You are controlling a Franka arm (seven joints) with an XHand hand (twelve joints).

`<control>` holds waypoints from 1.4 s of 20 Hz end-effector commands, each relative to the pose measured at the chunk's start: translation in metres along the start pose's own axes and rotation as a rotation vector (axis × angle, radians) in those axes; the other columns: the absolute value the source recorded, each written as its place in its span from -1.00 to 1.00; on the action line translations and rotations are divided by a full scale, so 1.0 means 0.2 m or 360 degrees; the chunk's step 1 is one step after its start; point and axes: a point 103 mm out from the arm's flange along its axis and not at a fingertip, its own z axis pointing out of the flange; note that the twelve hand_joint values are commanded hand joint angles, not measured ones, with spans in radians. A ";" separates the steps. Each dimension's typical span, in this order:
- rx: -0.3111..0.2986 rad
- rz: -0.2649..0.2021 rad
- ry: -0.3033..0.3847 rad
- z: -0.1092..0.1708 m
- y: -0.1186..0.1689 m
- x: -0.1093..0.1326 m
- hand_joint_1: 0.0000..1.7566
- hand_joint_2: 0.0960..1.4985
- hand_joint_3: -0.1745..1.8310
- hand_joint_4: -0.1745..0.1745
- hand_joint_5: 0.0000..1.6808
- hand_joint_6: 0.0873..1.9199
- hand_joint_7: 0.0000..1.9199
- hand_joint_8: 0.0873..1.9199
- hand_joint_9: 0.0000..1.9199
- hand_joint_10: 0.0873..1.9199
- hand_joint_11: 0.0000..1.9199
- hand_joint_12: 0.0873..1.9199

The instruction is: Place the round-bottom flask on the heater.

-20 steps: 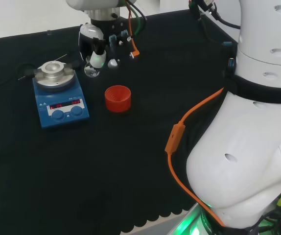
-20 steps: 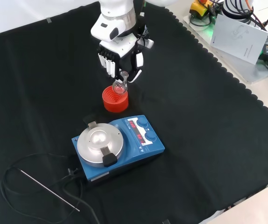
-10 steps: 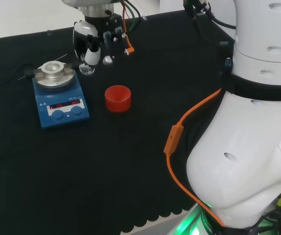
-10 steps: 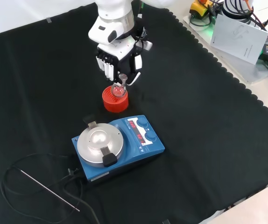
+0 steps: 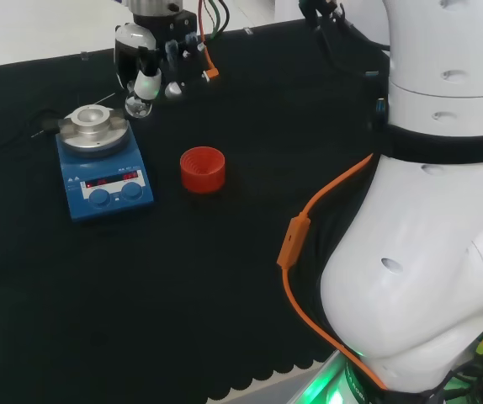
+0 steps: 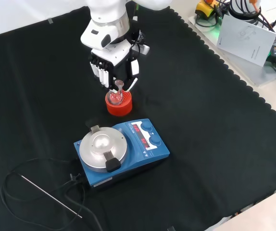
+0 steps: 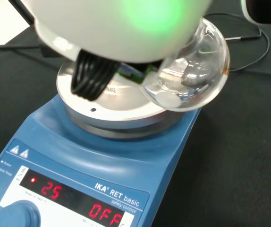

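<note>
Above the black-clothed desk (image 6: 215, 144) we see the black and white hand (image 6: 110, 60) held in the air, its fingers curled round the neck of a small clear glass round-bottom flask (image 6: 115, 95), so the flask hangs bulb-down and touches nothing else. From the head view, the hand (image 5: 145, 59) and flask (image 5: 136, 104) hover just right of, and slightly beyond, the blue heater with a round silver metal top plate (image 5: 100, 164). From the front view, the flask sits in line with the red ribbed ring stand (image 6: 119, 104), which stands empty on the cloth just beyond the heater (image 6: 121, 151). From the wrist view, we see the clear bulb (image 7: 192, 71) close beside the edge of the silver plate (image 7: 121, 106), raised above it. A thin metal rod with a black cable (image 6: 49, 195) lies on the cloth to the near left of the heater in the front view.
</note>
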 end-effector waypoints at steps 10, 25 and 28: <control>0.0054 0.0004 -0.0017 -0.08 0.11 0.03 0.51 -0.45 0.14 -1.00 0.51 -0.23 0.39 -0.26 0.82 -0.67 0.59 -0.33; 0.0070 -0.0081 -0.0017 -0.05 0.29 0.20 0.51 -0.45 0.14 -1.00 0.52 -0.23 0.39 -0.26 0.82 -0.67 0.59 -0.33; 0.0072 -0.0088 -0.0014 -0.04 0.31 0.21 0.51 -0.45 0.14 -1.00 0.52 -0.24 0.39 -0.26 0.82 -0.67 0.59 -0.33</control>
